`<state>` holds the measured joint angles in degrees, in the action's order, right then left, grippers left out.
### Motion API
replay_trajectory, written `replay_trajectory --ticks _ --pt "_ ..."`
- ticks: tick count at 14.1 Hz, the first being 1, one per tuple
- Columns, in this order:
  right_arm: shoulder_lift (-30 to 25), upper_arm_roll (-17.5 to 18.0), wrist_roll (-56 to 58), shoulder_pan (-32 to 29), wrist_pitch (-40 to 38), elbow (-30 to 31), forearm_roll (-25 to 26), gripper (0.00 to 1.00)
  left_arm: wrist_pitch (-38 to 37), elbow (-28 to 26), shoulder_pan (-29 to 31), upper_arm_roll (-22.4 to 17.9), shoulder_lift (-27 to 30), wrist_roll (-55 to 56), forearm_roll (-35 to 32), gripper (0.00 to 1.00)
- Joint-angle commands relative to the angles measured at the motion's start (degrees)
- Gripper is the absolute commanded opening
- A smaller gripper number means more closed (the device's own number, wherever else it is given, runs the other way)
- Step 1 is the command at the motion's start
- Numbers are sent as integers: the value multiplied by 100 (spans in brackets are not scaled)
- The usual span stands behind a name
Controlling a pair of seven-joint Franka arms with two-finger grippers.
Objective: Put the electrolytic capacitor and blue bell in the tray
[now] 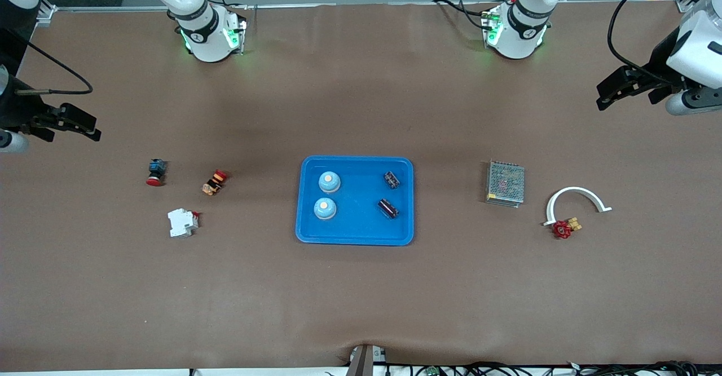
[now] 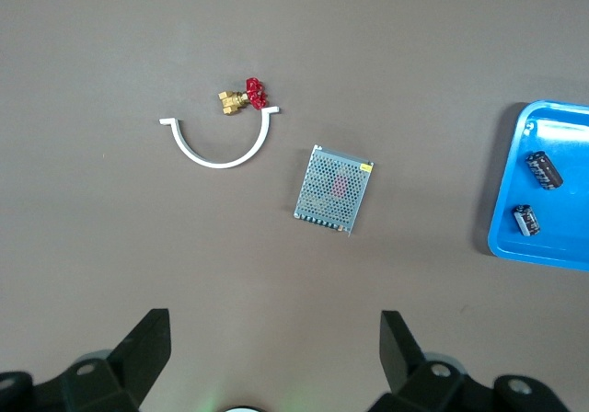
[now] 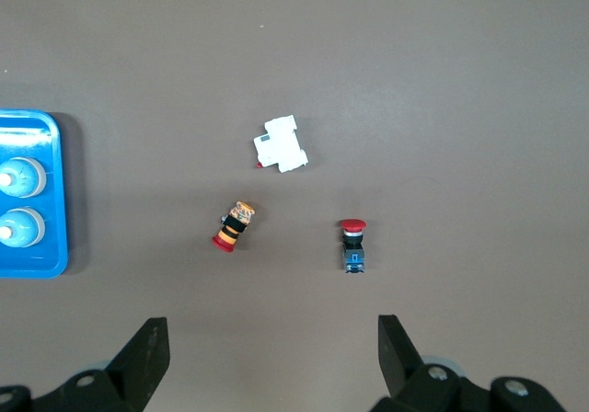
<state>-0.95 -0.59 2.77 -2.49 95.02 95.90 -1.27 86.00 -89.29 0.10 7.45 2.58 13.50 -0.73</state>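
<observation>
The bright-blue tray (image 1: 356,239) lies mid-table. In it sit two blue bells (image 1: 329,181) (image 1: 325,208) on the side toward the right arm, and two dark electrolytic capacitors (image 1: 392,180) (image 1: 388,208) on the side toward the left arm. My left gripper (image 1: 604,97) hangs open and empty over the left arm's end of the table. Its wrist view shows my left gripper (image 2: 276,338), the tray's edge (image 2: 502,200) and both capacitors (image 2: 544,169) (image 2: 526,220). My right gripper (image 1: 90,131) (image 3: 273,343) hangs open and empty over the right arm's end, with tray (image 3: 57,200) and bells (image 3: 20,177) in its view.
Toward the left arm's end lie a grey mesh box (image 1: 505,183), a white plastic arc (image 1: 575,195) and a red-handled brass valve (image 1: 564,228). Toward the right arm's end lie a white breaker (image 1: 182,222), a red push button (image 1: 156,172) and an orange-and-red switch (image 1: 214,182).
</observation>
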Motion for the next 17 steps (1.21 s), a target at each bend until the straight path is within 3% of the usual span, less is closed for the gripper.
replay_trajectory --ticks 1,17 --pt "-37 86 13 -77 -176 -115 65 100 -93 16 43 -15 85 -111 99 100" --pt "-46 103 -57 -68 -229 -133 144 100 -93 131 61 -33 85 -137 38 100"
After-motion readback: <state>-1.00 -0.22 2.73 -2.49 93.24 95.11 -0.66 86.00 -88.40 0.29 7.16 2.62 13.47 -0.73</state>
